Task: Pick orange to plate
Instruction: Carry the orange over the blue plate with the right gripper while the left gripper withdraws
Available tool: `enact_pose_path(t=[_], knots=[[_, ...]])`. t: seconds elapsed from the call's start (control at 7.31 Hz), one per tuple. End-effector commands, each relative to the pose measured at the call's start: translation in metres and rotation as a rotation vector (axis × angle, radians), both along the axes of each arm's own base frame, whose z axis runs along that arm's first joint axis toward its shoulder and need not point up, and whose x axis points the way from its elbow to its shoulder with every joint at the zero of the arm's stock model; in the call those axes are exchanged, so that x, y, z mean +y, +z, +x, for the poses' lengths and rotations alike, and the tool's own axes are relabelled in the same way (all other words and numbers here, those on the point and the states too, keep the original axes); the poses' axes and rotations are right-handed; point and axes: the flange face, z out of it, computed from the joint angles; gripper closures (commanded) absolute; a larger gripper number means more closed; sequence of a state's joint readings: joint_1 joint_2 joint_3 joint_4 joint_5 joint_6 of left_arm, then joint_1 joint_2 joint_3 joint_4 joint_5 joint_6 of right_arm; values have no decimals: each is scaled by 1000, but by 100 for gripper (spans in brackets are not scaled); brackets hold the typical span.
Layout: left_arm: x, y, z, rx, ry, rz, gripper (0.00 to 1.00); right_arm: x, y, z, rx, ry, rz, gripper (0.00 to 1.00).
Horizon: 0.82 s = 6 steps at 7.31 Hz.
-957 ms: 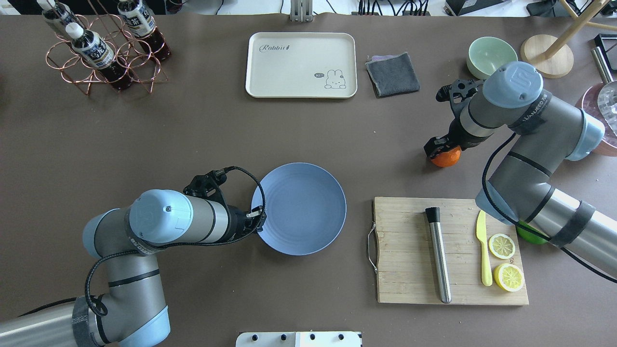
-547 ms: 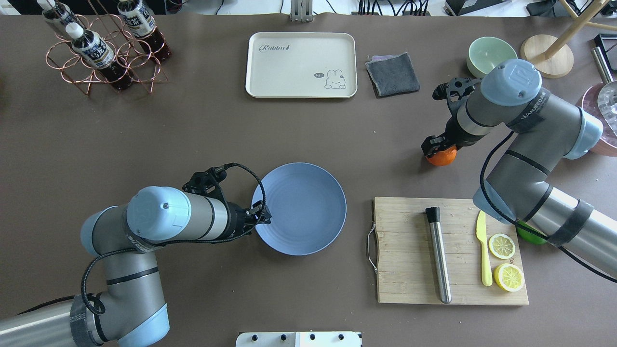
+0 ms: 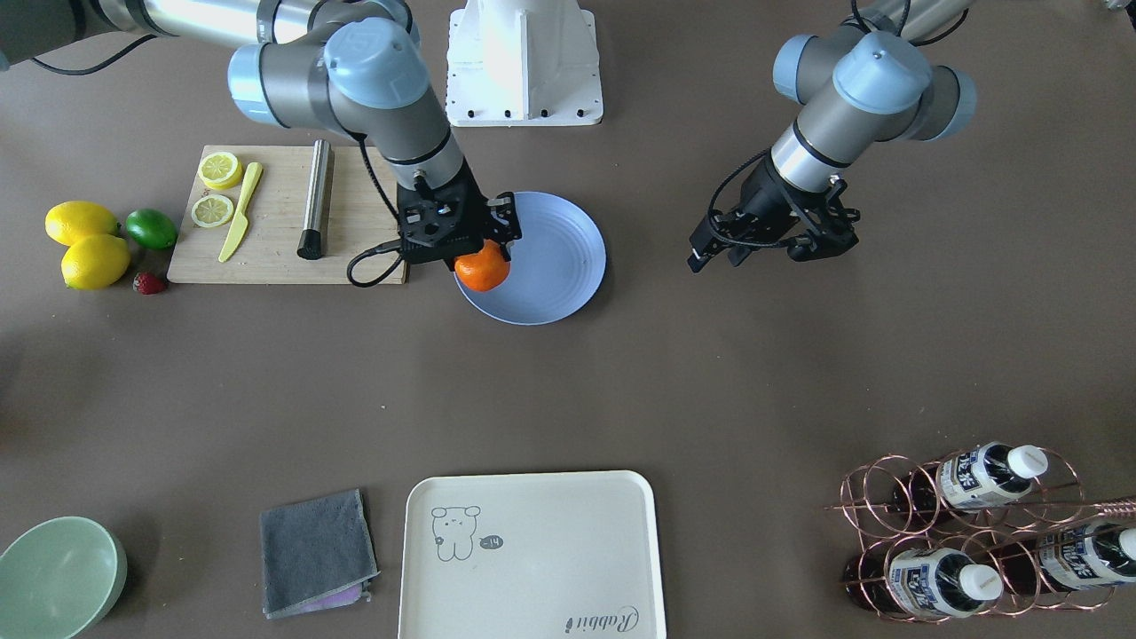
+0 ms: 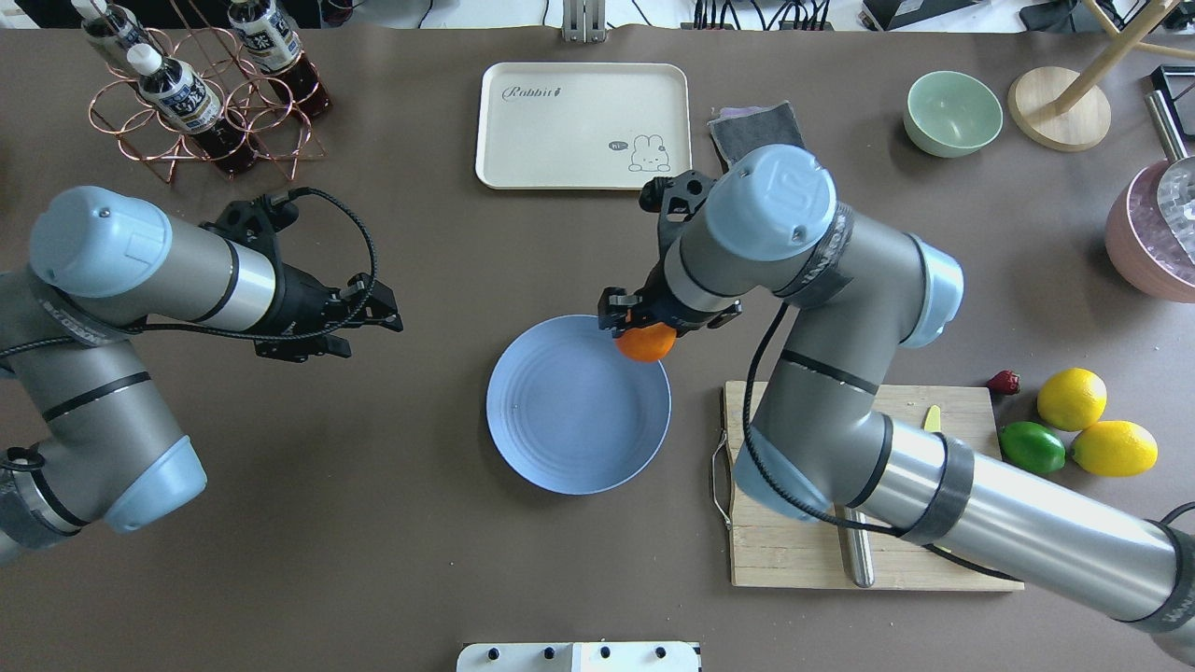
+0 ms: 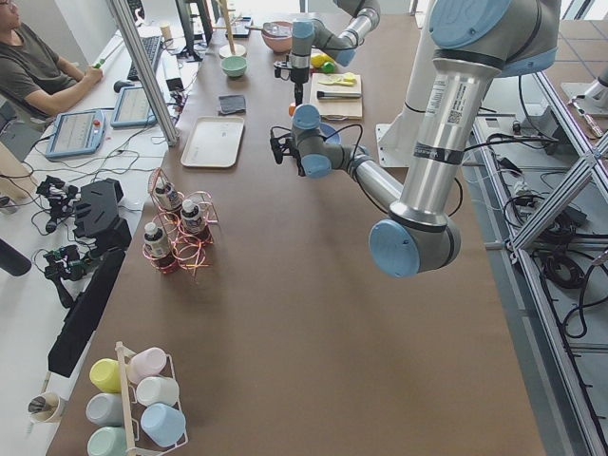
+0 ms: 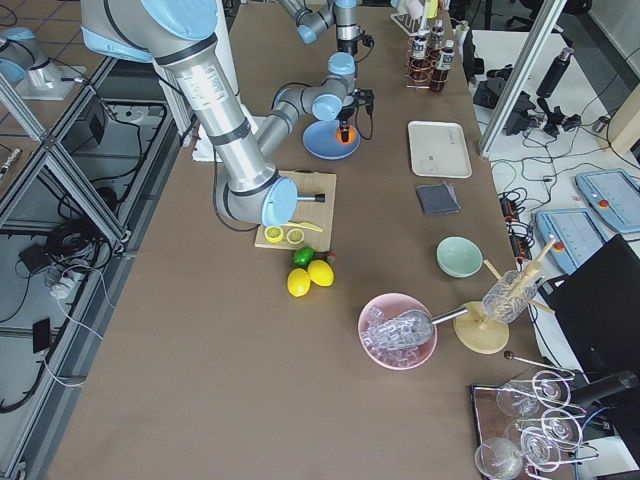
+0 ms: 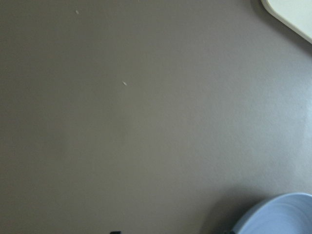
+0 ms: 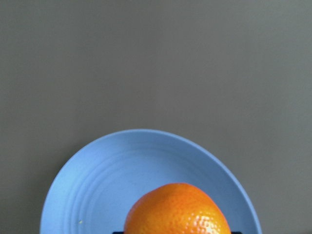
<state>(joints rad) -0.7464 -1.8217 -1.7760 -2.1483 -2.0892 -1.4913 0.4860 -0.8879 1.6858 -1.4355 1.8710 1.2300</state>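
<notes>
The orange (image 4: 646, 344) hangs over the far-right rim of the periwinkle-blue plate (image 4: 569, 420), held by my right gripper (image 4: 644, 334), which is shut on it from above. In the right wrist view the orange (image 8: 178, 209) fills the bottom edge, with the plate (image 8: 97, 195) beneath it; whether they touch I cannot tell. The front-facing view shows the same orange (image 3: 482, 267) at the plate's (image 3: 564, 257) edge nearest the cutting board. My left gripper (image 4: 381, 313) hovers open and empty over bare table, well to the left of the plate.
A wooden cutting board (image 4: 784, 485) with a steel rod, a yellow knife and lemon halves lies right of the plate. Two lemons (image 4: 1071, 399), a lime (image 4: 1032, 447) and a strawberry sit beyond it. The cream tray (image 4: 583, 125), grey cloth, green bowl (image 4: 952, 112) and bottle rack (image 4: 201, 93) line the far side.
My right gripper has carried the orange from the far right of the table leftward to the plate's rim. The left gripper has drawn back from the plate's left edge, up and to the left.
</notes>
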Motion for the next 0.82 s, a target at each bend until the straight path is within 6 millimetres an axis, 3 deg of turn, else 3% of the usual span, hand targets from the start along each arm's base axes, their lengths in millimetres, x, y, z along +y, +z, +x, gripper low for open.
enact_pose_path(t=[0.0,0.41,0.55,0.68], knots=[[-24,28,-27,-37,4,20,24,43,2,-53,59,11,9,100],[-24,28,-29,-35,0,19,24,44,8,-58,70,6,8,100],[-24,29,-28,-38,0,17,23,45,10,-60,71,3,8,87],[-24,30,-28,-39,2,16,23,47,12,-61,74,1,7,34]])
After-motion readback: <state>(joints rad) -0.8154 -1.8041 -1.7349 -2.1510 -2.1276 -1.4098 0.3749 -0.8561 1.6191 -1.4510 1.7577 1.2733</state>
